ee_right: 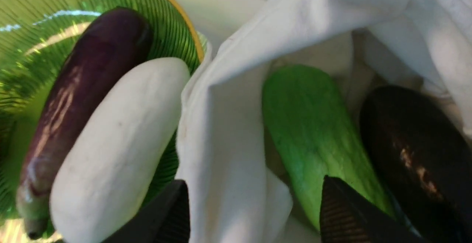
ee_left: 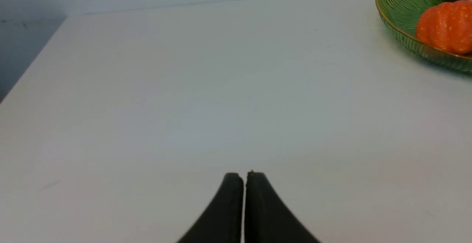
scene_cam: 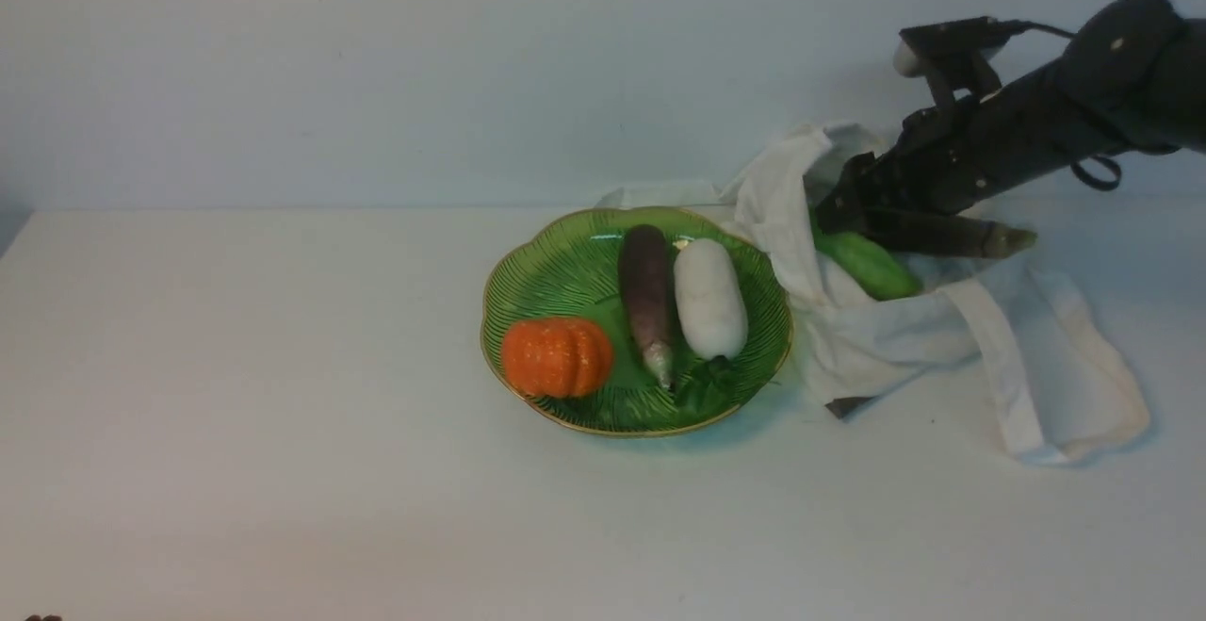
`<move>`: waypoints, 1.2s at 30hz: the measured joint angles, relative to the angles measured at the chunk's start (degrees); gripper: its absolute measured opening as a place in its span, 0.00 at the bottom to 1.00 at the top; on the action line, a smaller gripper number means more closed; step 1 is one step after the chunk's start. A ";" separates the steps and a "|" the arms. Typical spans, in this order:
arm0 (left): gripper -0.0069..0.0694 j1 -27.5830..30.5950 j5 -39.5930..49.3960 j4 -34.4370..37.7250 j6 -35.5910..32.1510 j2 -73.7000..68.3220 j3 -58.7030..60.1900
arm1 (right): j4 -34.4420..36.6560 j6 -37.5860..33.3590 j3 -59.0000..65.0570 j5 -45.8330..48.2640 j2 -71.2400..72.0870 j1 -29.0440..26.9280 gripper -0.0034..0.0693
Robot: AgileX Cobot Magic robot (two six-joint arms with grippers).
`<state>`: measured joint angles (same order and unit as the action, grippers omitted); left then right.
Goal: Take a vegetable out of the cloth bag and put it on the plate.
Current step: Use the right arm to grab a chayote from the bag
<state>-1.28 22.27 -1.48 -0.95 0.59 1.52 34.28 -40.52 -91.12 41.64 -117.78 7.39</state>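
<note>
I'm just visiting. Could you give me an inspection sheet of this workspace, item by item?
Surface: white table.
Job's things: green vegetable lies in the cloth bag, beside the plate.
Clutter: pumpkin, eggplant and white radish on the plate; second eggplant in the bag.
Grippers: left gripper shut above the table; right gripper open at the bag's mouth, holding nothing.
Cables: black cable on the right arm.
Surroundings: plain wall.

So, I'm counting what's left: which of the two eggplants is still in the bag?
The darker, nearly black eggplant beside the green vegetable in the cloth bag; the purple one lies on the plate.
</note>
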 joint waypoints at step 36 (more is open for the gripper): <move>0.08 0.00 0.00 0.00 0.00 0.00 0.00 | -8.46 1.74 -2.97 -9.43 -10.16 0.41 0.59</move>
<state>-1.28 22.27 -1.48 -0.95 0.59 1.52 25.82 -38.78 -94.09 32.21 -127.94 7.80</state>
